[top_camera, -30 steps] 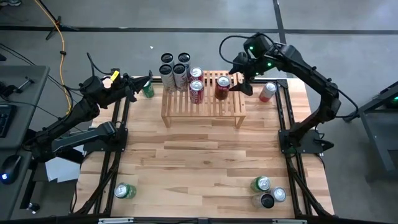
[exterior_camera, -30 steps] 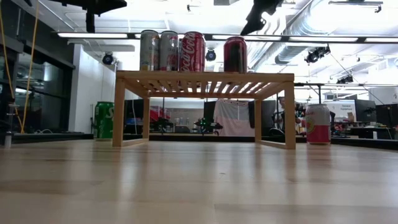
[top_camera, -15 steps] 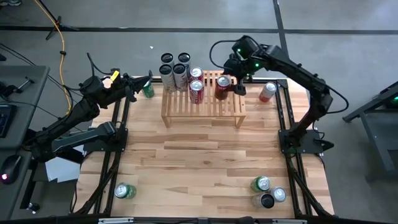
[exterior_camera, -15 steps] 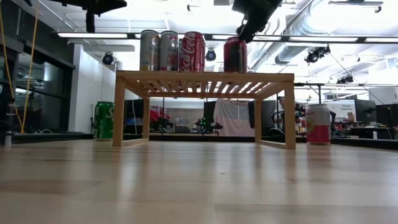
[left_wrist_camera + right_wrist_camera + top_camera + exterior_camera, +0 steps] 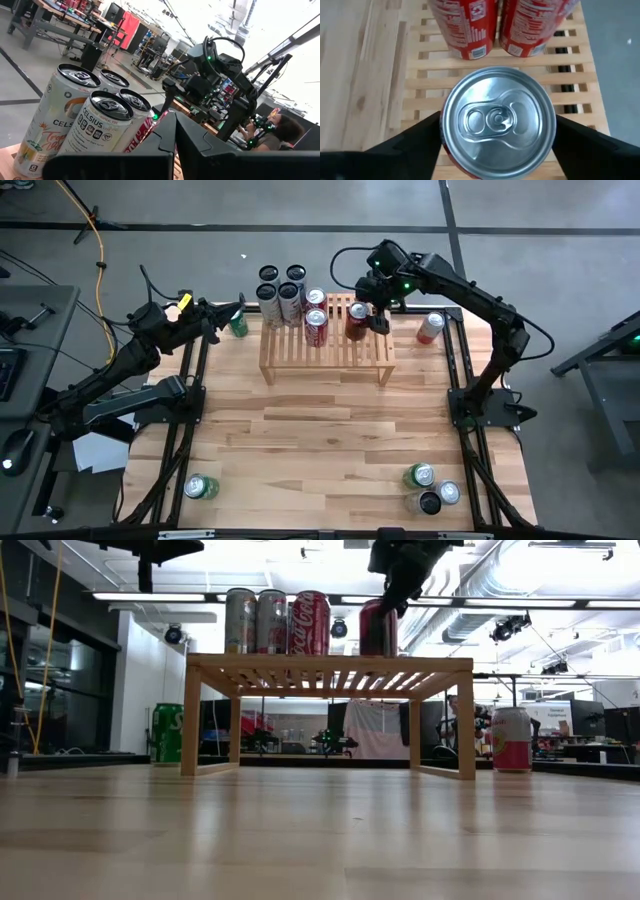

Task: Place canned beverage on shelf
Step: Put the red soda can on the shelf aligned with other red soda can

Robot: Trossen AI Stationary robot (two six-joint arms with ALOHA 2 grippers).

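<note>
Dark red can [image 5: 357, 321] stands upright on the shelf [image 5: 325, 352], near its right end, silver lid with pull tab facing up [image 5: 498, 118]. Right gripper [image 5: 372, 315] is directly over it, one finger [image 5: 415, 137] on each side of the lid; fingers flank the can closely, but I cannot tell whether they press on it. In the low view the gripper [image 5: 399, 592] reaches the can's top [image 5: 378, 628] from above.

Just beyond this can on the slats: two red cans [image 5: 465, 25], labels visible, upright, side by side. Silver-white cans [image 5: 279, 297] cluster at the shelf's back left corner. Shelf is light wood, slatted top, two side legs, set at the far side of the bench [image 5: 320, 450].

Pink can [image 5: 430, 328] stands upright on the bench right of the shelf. Green can [image 5: 238, 323] left of the shelf. Three cans [image 5: 430, 488] at the near right corner, one green can [image 5: 200, 487] near left.

Left gripper [image 5: 232, 311] is clenched, empty, beside the green can.
</note>
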